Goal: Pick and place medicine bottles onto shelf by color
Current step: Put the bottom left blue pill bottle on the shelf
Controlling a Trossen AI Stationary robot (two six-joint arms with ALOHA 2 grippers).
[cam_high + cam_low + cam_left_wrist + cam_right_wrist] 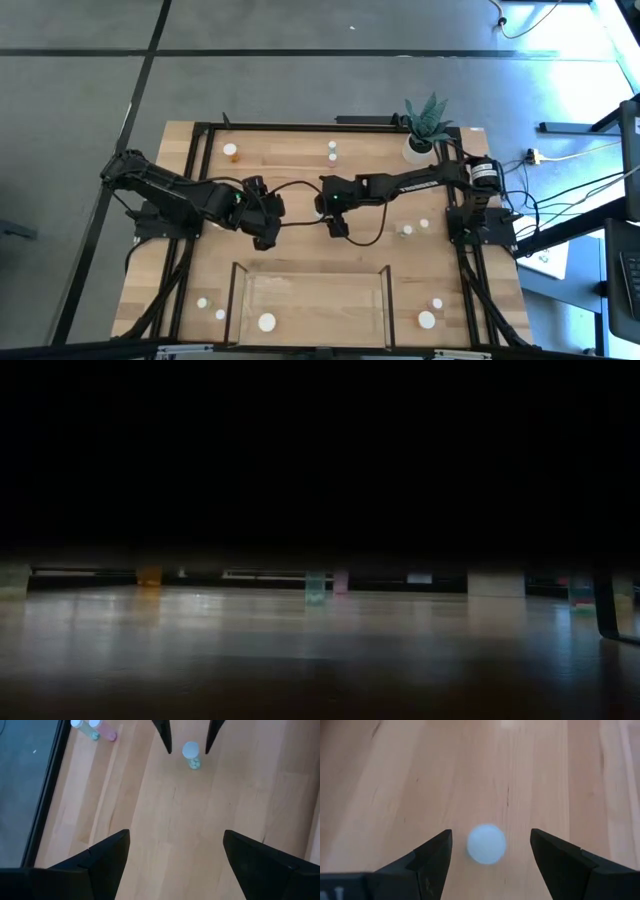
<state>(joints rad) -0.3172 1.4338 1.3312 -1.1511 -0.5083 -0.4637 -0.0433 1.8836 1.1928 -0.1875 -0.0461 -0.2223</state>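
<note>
Wood tabletop (300,200), grey floor (80,150), both jaws open, right gripper (490,851) over bottle (486,843).

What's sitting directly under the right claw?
One white-capped bottle stands on the wooden table, between the right gripper's open fingers, untouched. The cap hides its body colour from above.

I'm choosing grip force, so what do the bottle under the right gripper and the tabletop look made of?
The bottle between the open right gripper shows only a smooth, matte white cap, probably plastic; its body is hidden. The tabletop looks like light wood, with grain lines and plank seams.
</note>
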